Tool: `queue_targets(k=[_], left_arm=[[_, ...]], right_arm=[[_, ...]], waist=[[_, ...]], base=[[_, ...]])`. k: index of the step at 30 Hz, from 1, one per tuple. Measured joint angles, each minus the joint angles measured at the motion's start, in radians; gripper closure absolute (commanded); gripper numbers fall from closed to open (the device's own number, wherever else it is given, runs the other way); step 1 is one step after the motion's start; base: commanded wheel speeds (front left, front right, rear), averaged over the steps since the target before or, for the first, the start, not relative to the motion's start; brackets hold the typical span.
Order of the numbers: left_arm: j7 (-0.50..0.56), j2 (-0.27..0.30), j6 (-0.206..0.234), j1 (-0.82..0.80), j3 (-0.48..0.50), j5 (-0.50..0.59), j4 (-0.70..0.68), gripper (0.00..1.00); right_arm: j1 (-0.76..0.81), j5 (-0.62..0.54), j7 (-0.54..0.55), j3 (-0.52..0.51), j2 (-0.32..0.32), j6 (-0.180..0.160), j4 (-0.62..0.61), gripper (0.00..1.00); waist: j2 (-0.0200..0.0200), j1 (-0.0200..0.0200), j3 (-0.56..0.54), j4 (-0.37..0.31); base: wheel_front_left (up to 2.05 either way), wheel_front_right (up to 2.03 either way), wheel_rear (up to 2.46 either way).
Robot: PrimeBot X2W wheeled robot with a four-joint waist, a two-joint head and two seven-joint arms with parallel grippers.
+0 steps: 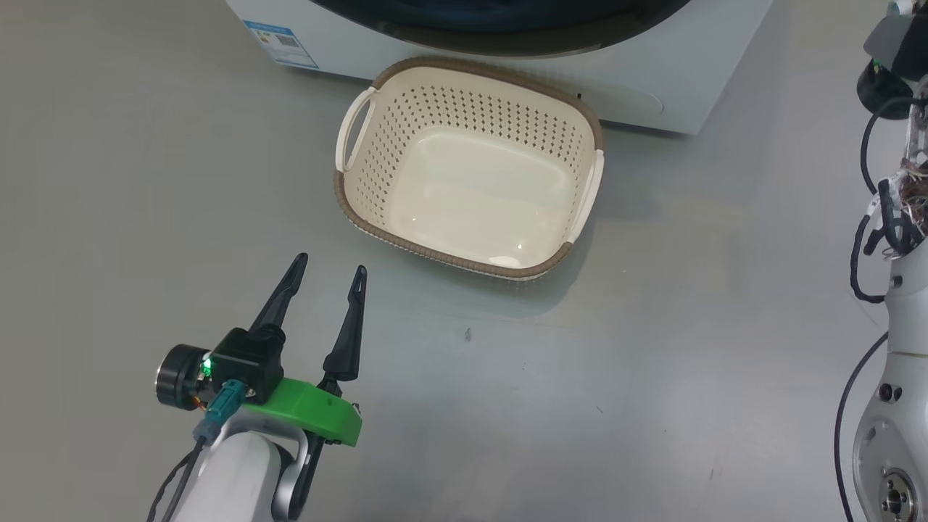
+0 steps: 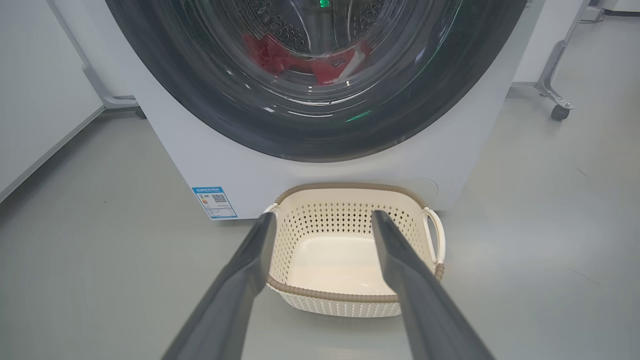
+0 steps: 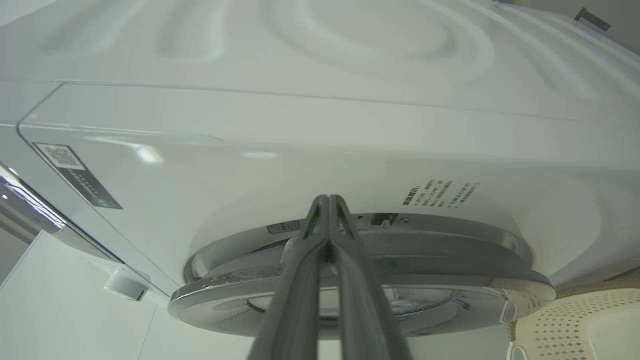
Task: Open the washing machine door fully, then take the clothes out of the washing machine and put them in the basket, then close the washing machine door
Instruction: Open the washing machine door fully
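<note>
The white washing machine stands at the top of the head view. Just in front of it, the cream basket sits empty on the floor. My left gripper hovers open above the floor near the basket's left front corner, holding nothing. In the left wrist view its fingers frame the basket. Behind the washing machine door, the red clothes show through the glass. My right gripper is shut and empty, its tips at the narrow seam between the door's rim and the machine's front.
Grey floor surrounds the basket. My right arm's pale links and black cables run down the head view's right edge. A blue sticker marks the machine's lower left. A wheeled frame leg stands right of the machine, and a white panel to its left.
</note>
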Motion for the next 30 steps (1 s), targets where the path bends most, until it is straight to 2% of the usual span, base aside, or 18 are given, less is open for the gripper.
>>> queue_targets(k=[5,18,30], left_arm=[[0.0,0.0,0.004,-0.008,-0.014,-0.016,-0.001,0.0],[0.0,-0.002,0.027,-0.026,-0.049,-0.066,-0.001,0.0],[0.0,-0.005,0.045,-0.031,-0.061,-0.107,-0.006,0.0]], right_arm=[[-0.061,0.054,0.022,-0.015,0.012,-0.009,0.026,1.0],[-0.149,0.086,0.085,-0.007,0.004,-0.018,0.115,1.0],[-0.222,0.098,0.111,-0.001,-0.004,-0.033,0.183,1.0]], waist=[[0.0,0.0,0.03,0.022],[0.0,-0.0001,0.067,0.088],[0.0,-0.0001,0.092,0.112]], base=[[0.0,0.0,0.0],[0.0,0.0,0.0],[0.0,0.0,0.0]])
